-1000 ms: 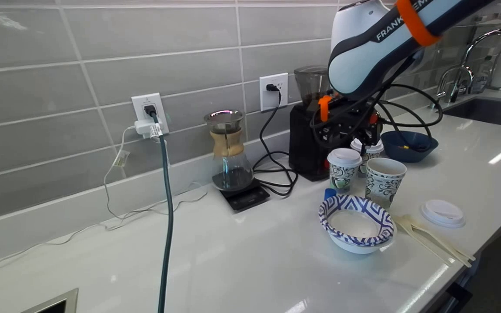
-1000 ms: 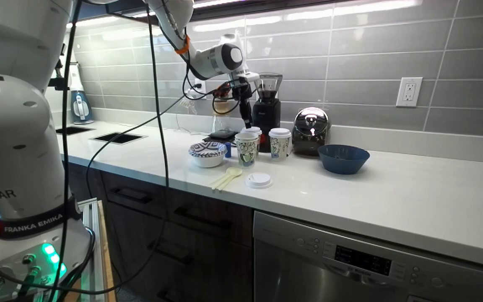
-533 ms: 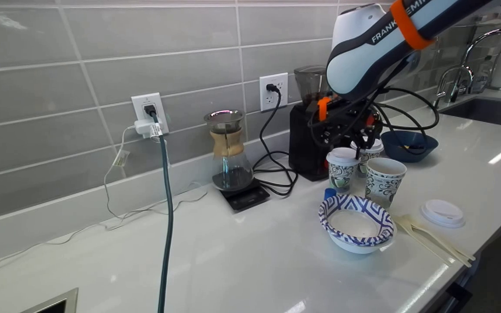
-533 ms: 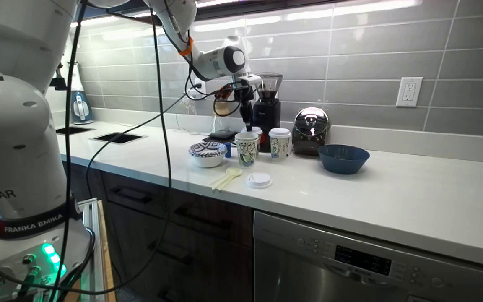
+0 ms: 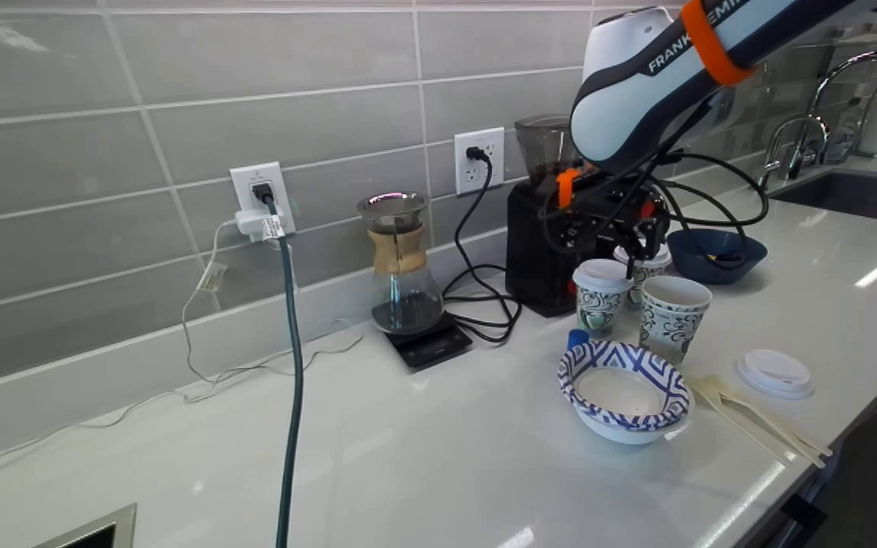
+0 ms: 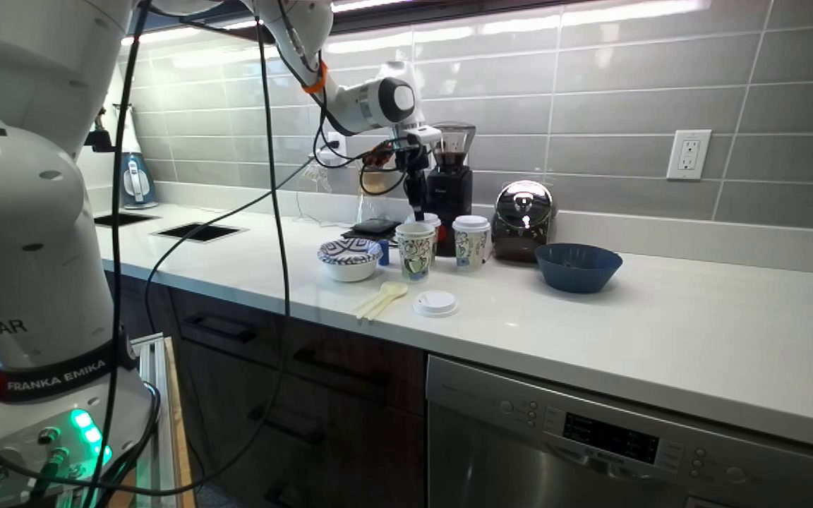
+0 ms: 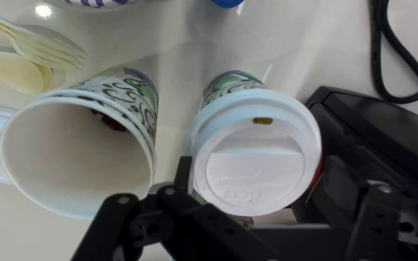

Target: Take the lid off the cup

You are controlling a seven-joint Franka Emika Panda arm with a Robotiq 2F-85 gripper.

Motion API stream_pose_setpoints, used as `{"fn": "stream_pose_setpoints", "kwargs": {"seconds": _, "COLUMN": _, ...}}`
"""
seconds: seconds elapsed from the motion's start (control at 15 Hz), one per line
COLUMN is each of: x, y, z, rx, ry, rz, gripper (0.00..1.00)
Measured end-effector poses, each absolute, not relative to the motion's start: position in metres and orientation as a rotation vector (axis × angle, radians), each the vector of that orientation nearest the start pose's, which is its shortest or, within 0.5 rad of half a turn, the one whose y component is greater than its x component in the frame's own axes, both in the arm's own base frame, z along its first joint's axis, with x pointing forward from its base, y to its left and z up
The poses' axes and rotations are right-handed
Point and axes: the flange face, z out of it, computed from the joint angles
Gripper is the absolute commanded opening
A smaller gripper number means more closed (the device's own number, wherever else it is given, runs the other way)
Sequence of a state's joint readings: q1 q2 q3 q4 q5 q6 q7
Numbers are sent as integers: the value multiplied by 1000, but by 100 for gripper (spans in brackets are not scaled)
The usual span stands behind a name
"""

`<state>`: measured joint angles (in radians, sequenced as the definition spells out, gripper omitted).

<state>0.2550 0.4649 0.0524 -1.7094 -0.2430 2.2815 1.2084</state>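
The tool [image 7: 259, 172] was held with its jaws spread to either side of the lid [image 7: 254, 159], which was seated on the cup [image 5: 598, 310] beneath. Removal was judged not yet done; gripping and lifting were apparently left.

White cup [image 5: 600, 309], dark scrolls, green patches; on it, a white lid [image 7: 256, 163]; near the cup, a blue-and-white geometric-patterned bowl [image 5: 621, 392].

Wrist view: bowl [image 7: 98, 5] cut off by top edge; lettering [image 7: 246, 195] on lid [image 7: 259, 165] blurred.
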Motion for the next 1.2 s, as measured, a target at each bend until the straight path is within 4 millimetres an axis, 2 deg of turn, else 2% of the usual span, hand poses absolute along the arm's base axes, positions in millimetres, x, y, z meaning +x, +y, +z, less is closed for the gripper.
{"fn": "stream_pose_setpoints", "kwargs": {"seconds": 0.8, "x": 648, "y": 194, "z": 324, "rx": -2952, "ry": 1190, "rz": -261, "gripper": 100}}
{"fn": "stream_pose_setpoints", "kwargs": {"seconds": 1.07, "x": 652, "y": 195, "z": 322, "rx": -2955, "ry": 1180, "rz": -263, "gripper": 87}}
{"fn": "stream_pose_setpoints", "kwargs": {"seconds": 1.2, "x": 653, "y": 195, "z": 325, "rx": -2952, "ry": 1177, "rz": -269, "gripper": 87}}
